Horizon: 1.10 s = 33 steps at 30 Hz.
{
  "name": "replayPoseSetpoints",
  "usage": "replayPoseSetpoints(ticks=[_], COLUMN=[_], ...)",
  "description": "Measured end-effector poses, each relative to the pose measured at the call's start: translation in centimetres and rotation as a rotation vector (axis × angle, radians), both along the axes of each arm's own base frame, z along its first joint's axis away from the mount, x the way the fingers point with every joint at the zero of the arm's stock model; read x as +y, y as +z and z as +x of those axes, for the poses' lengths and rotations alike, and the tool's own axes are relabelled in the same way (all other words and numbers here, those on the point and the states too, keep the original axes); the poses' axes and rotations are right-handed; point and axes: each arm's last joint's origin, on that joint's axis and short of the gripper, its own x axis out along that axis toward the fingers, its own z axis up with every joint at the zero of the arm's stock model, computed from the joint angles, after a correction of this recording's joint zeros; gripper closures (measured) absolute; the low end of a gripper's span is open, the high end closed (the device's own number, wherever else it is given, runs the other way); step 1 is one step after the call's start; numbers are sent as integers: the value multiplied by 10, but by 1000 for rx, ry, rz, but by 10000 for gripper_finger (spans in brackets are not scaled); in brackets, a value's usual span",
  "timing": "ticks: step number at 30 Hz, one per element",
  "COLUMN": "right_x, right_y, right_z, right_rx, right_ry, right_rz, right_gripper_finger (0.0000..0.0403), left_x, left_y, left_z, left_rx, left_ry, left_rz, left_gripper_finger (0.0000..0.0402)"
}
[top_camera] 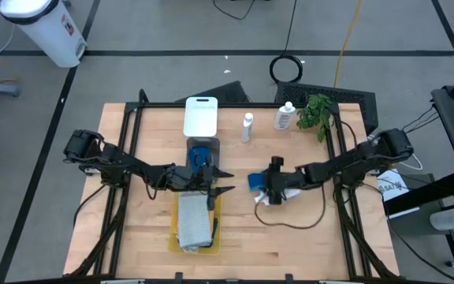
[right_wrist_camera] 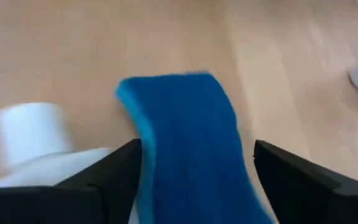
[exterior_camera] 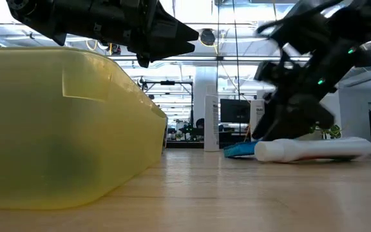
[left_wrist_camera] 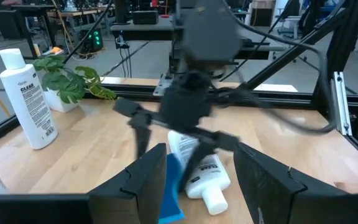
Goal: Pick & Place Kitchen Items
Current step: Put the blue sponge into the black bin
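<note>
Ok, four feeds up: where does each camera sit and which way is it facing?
High: overhead, straight down on the table; both arms show.
Low: table height, level past the yellow tray; both arms overhead.
Left wrist: faces the right end effector over the fallen bottle.
Right wrist: looks down between open fingers at the blue sponge.
Shared: all four show that sponge and bottle.

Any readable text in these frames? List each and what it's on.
"CLEAR": upright white bottle beside the plant; the smaller print below it is too small to read.
Lying bottle by the blue sponge: label print blurred, unreadable.
Nothing else legible.
</note>
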Motion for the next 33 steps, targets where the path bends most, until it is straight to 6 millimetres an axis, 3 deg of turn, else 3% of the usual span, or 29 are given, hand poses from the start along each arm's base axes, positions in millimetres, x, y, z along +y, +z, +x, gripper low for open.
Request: replayPoseSetpoints(ticks=[4, 8, 17, 22, 26, 33], right_x=[-18, -27, -29, -29, -23, 13], right_y=[-6, -8, -9, -8, 8, 53], right_z=[0, -2, -3, -3, -7, -18], right_rx=[47, 79, 106, 124, 76, -169], right_ry=[-83, -77, -60, 34, 94, 70], right_rz=[25, 88, 108, 31, -29, -317], right_gripper_finger=[114, 143, 305, 392, 393, 401], left_x=[0, 0, 0, 0, 0, 10], left_y=[-1, -1, -1, -1, -1, 3], left_z=[0, 0, 0, 0, 0, 2], left_rx=[7, 9, 12, 12, 7, -50], left_ry=[0, 0, 0, 0, 8, 55], left_rz=[5, 7, 5, 1, -57, -240], left_gripper_finger=[211, 211, 211, 211, 210, 211])
